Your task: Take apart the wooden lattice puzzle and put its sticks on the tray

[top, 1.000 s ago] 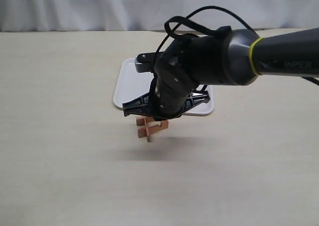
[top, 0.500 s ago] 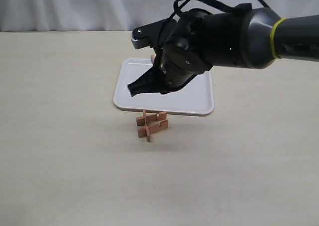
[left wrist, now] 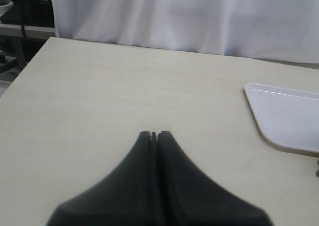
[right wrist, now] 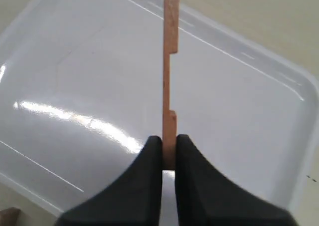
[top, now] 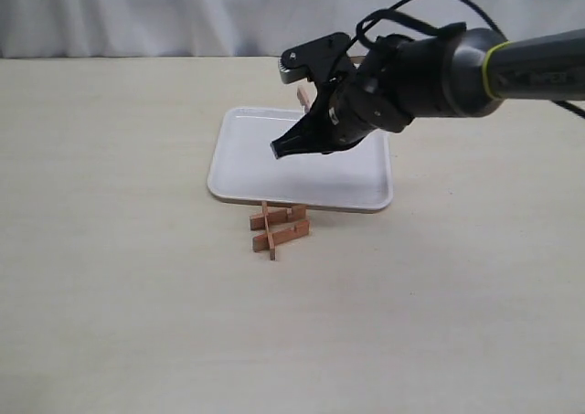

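The remaining lattice puzzle (top: pixel 279 229), three reddish-brown sticks still interlocked, lies on the table just in front of the tray's near rim. My right gripper (right wrist: pixel 169 145) is shut on one end of a single notched stick (right wrist: pixel 171 61). It holds the stick above the white tray (right wrist: pixel 75 61), and the stick's end peeks out beside the arm in the exterior view (top: pixel 304 96). The tray (top: pixel 247 149) shows nothing lying in it. My left gripper (left wrist: pixel 155 134) is shut on nothing, over bare table, with the tray's corner (left wrist: pixel 284 116) off to one side.
The light wooden table (top: pixel 119 277) stretches around the tray and puzzle. A white curtain (top: pixel 183 12) hangs behind the far edge. The right arm's black cables (top: pixel 402 21) loop above the tray.
My right gripper rose from the puzzle with one stick in it and moved back over the tray. The puzzle stayed on the table with three sticks.
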